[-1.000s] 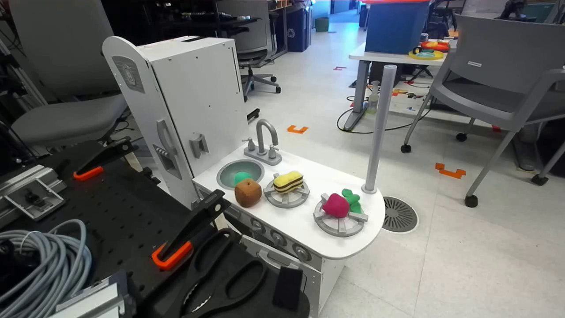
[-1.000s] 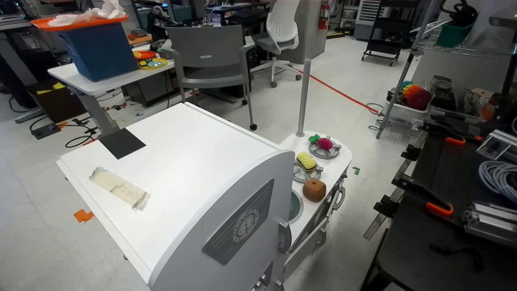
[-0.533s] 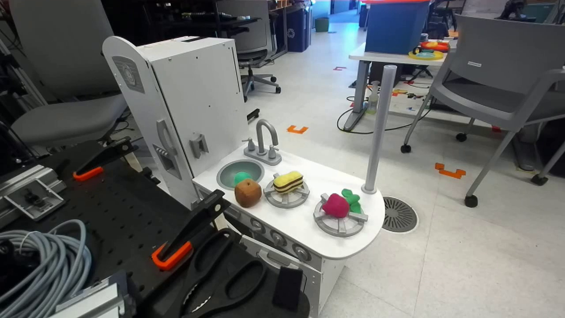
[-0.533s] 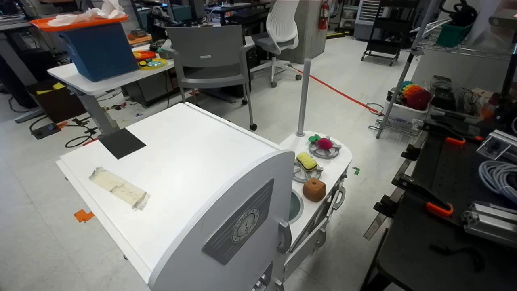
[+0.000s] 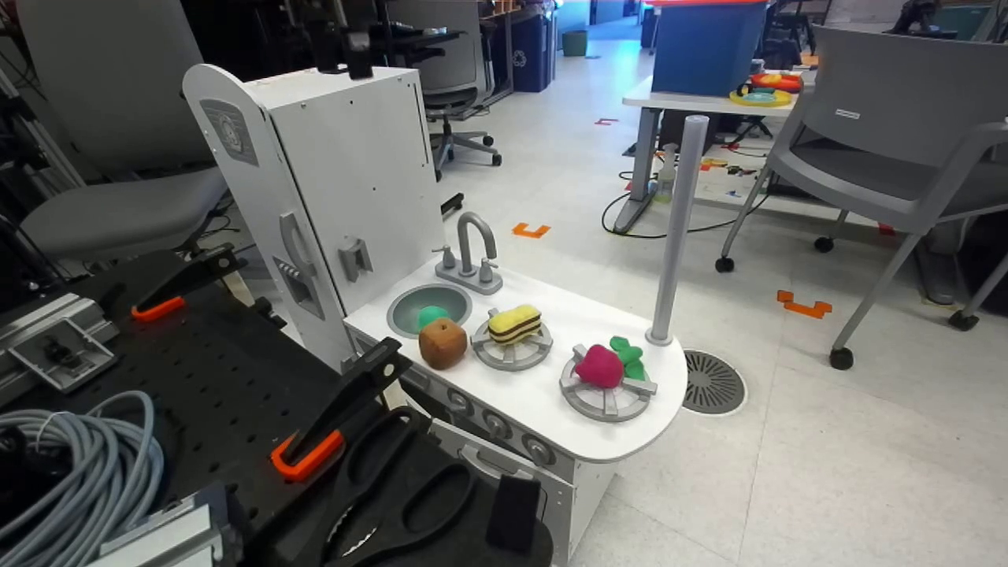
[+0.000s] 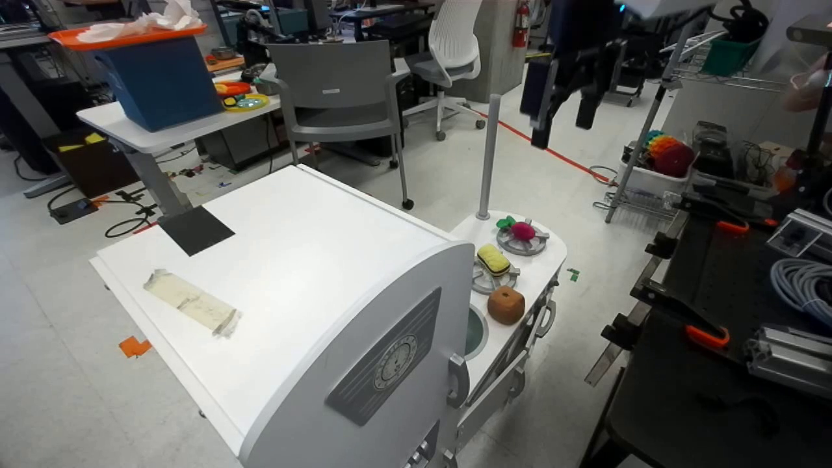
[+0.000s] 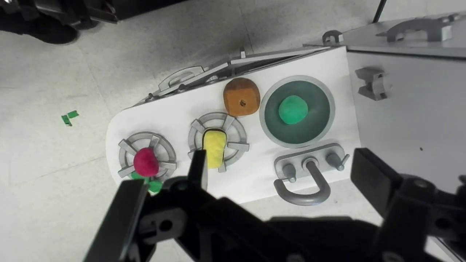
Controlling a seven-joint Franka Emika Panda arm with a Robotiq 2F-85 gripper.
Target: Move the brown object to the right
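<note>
The brown object [image 5: 442, 344], a small roundish reddish-brown lump with a dark spot on top, rests on the white counter of a toy kitchen. It sits near the counter's front edge, between the sink and the middle burner. It also shows in another exterior view [image 6: 506, 305] and in the wrist view [image 7: 242, 98]. My gripper [image 6: 563, 130] hangs high above the counter, apart from everything. In the wrist view the gripper [image 7: 282, 162] is open and empty, its fingers spread wide. In an exterior view only the dark fingertips [image 5: 343, 61] show at the top edge.
A grey sink [image 7: 291, 137] holds a green ball [image 7: 293, 110]; a faucet [image 7: 304, 199] stands behind it. A yellow toy [image 5: 514, 324] and a pink-and-green toy [image 5: 600, 367] sit on burners. A tall pole [image 5: 677, 236] and a white fridge [image 5: 354, 157] flank the counter.
The arm and gripper have come into both exterior views from the top, where they were out of view before. The brown object and the other toys have not moved.
</note>
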